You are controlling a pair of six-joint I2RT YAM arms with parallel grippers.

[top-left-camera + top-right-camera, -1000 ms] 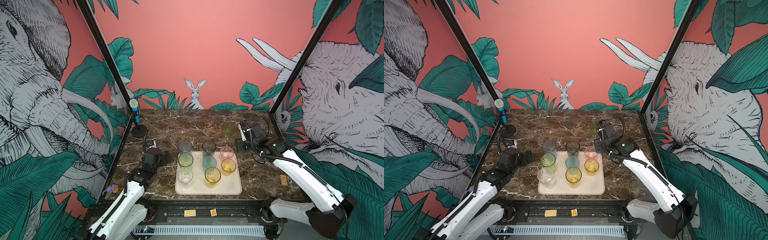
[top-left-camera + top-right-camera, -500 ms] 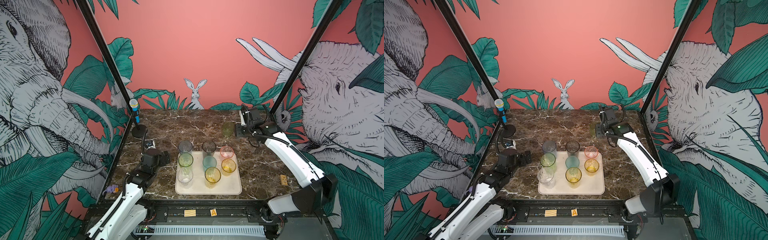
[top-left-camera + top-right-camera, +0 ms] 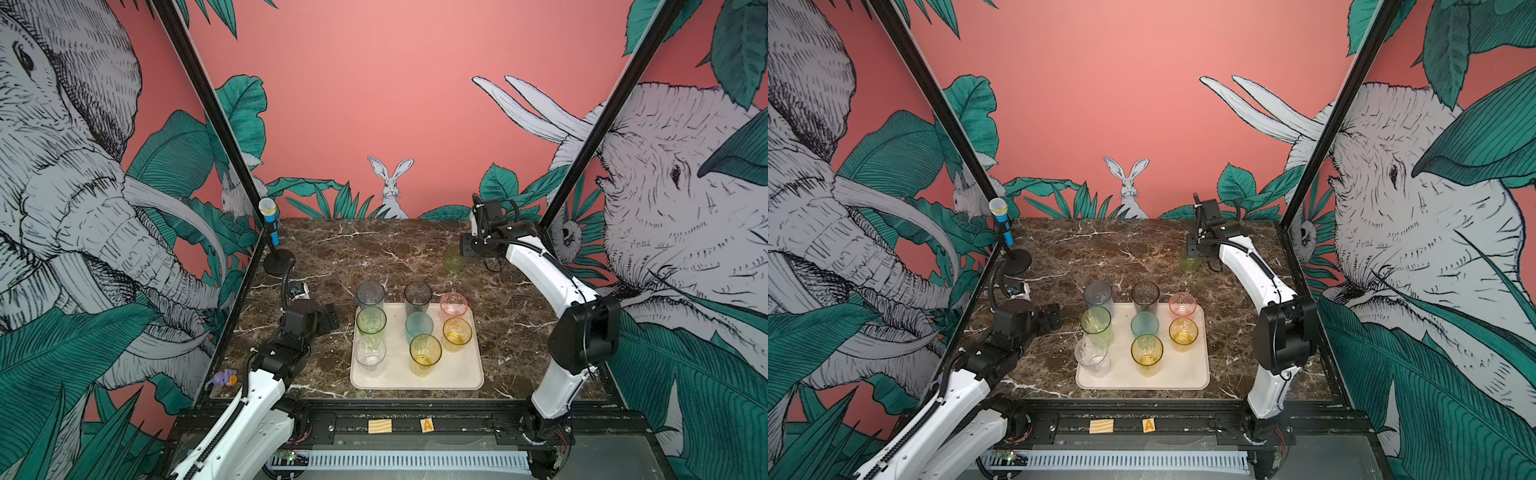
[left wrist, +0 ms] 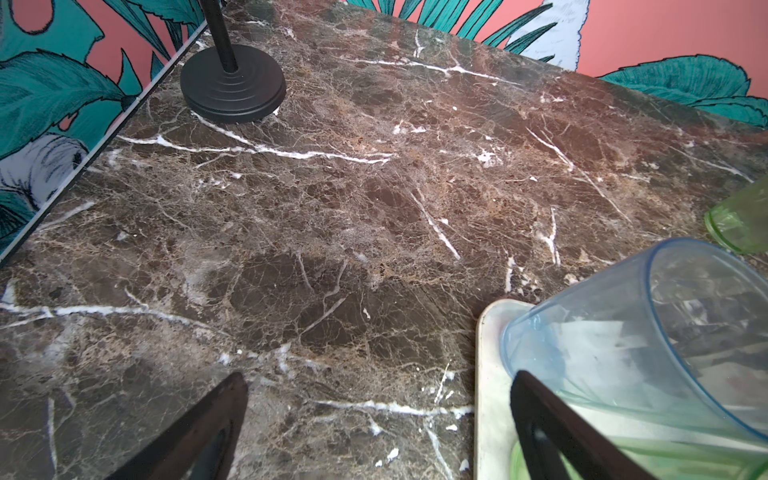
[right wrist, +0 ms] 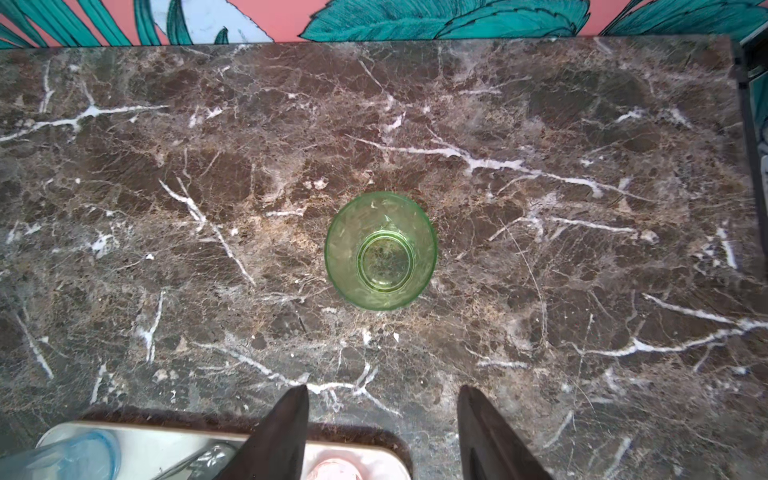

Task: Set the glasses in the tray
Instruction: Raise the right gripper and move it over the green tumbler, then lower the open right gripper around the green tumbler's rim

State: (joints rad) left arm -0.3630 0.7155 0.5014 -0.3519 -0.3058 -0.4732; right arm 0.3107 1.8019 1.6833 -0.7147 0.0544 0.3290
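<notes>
While left gripper (image 4: 379, 376) and right gripper (image 5: 382, 388) gape empty, short translucent green glass (image 5: 380, 255) stands upright.

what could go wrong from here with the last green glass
The short green glass stands alone on the marble ahead of the open right gripper; an off-centre close might tip its smooth tapered wall. The tray is crowded, so carrying it in past the pink glass and amber glass could knock them. The left gripper sits close beside the grey-blue glass and may nudge it.
</notes>
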